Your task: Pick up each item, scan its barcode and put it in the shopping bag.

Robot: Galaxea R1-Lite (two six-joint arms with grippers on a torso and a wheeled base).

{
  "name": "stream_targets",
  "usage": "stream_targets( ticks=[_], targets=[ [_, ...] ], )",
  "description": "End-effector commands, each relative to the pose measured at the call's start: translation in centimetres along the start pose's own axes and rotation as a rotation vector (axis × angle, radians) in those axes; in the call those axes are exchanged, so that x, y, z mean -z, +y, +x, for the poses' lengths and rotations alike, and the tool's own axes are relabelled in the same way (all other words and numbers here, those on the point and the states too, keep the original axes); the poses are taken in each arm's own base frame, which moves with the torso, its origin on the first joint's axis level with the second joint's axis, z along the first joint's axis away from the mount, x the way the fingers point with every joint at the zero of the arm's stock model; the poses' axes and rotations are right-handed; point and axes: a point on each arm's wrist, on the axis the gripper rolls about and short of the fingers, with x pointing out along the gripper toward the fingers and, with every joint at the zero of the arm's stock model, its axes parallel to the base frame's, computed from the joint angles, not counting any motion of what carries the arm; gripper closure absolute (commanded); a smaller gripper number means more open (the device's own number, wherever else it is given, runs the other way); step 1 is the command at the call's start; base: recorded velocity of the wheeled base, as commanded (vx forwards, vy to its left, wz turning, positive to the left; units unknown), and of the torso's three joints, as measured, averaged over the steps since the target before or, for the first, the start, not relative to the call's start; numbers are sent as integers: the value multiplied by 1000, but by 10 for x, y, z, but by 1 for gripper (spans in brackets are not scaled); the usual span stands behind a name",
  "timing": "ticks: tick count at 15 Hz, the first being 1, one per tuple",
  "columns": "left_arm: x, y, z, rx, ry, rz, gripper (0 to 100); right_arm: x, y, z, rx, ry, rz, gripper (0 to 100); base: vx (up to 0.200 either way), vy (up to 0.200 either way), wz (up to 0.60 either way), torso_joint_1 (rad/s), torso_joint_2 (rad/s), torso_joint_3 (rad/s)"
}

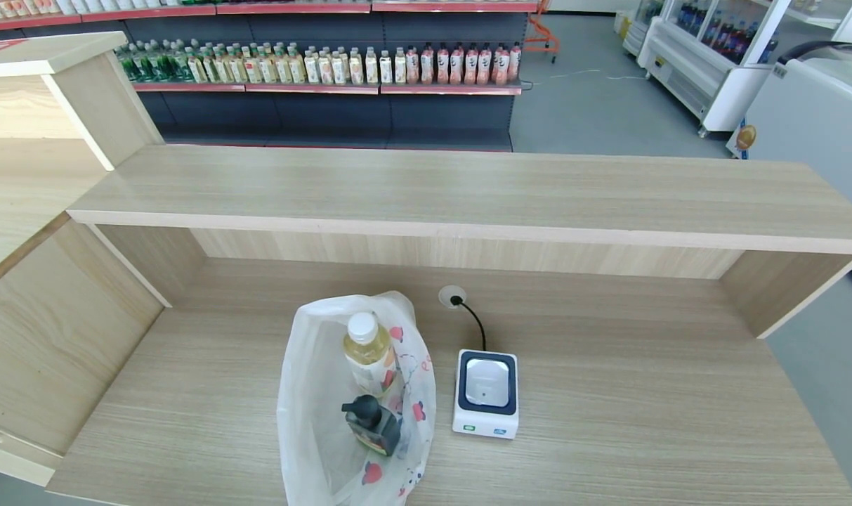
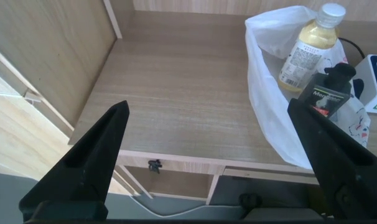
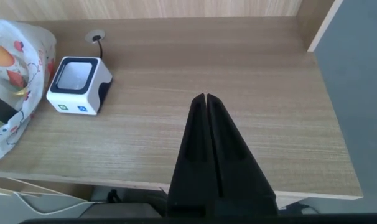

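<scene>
Left end effector: I see it spread wide and empty, with the shopping bag ahead and apart.
Right end effector: pressed together, empty.
Bag contents: one drink bottle, one pump bottle.
Scanner: one, beside the bag.

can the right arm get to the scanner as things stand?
Probably yes. Bare counter lies between the right gripper and the scanner; the shopping bag sits on its far side. Jaws are shut, so they'd need opening.
</scene>
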Motion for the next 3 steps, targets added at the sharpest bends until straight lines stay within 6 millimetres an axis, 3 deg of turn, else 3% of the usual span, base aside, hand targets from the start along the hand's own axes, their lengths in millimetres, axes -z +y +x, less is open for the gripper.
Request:
stream_targets(
  ticks=[1,3],
  targets=[
    [0,0,0,0,0,0,0,0,0,0,1,2,0,100,0,0,0,0,0,0],
    [0,0,0,0,0,0,0,-1,0,0,6,0,2,100,0,0,0,0,0,0]
  ],
)
